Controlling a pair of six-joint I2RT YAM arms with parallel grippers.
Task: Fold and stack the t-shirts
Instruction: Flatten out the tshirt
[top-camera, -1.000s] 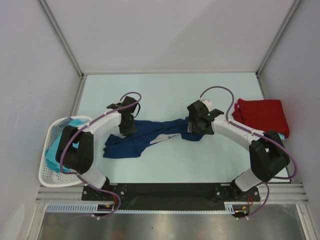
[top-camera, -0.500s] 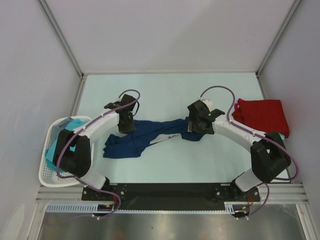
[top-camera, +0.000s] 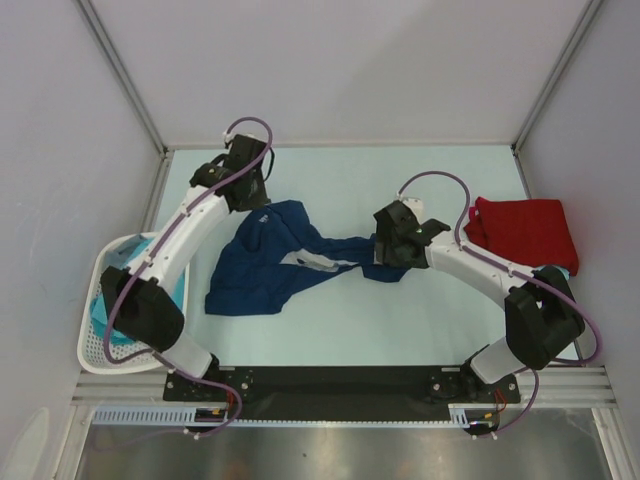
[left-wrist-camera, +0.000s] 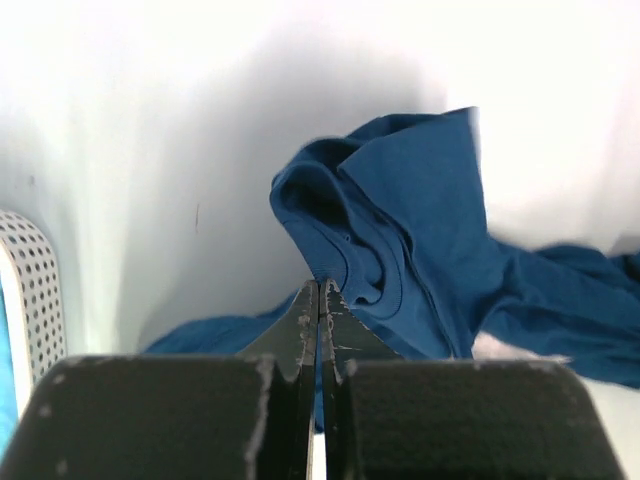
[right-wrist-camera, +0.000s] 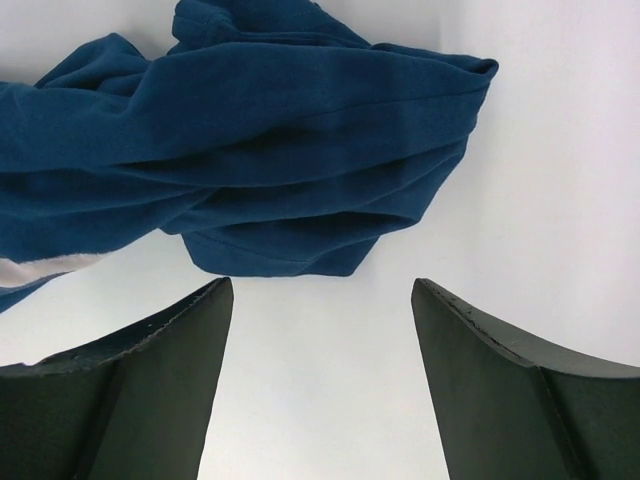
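The navy t-shirt (top-camera: 285, 262) was spread in a crumpled, twisted band across the middle of the pale bench (top-camera: 400, 180), not yet flattened, with a strip of its pale print showing among the folds. At the shirt's far left corner the left claw (top-camera: 263, 210) was clamped fully shut on a fold of the cloth beside the collar. In the left wrist view the fabric was seen drawn up to the closed tips (left-wrist-camera: 319, 300). That hold was judged to be meant for drawing the bunched shirt out flat for folding. At the shirt's right end the right claw (top-camera: 384, 252) was held low with its jaws wide apart and nothing between them. In the right wrist view only bare bench was seen between the fingers, and the rumpled hem lay just beyond them, so a grasp of that end seemed intended, to stretch the shirt against the left hold. Well to the right of the navy t-shirt a folded red t-shirt (top-camera: 522, 230) lay on top of the stack. To the shirt's left, turquoise t-shirts (top-camera: 102, 315) were left waiting in the white perforated basket (top-camera: 88, 345).
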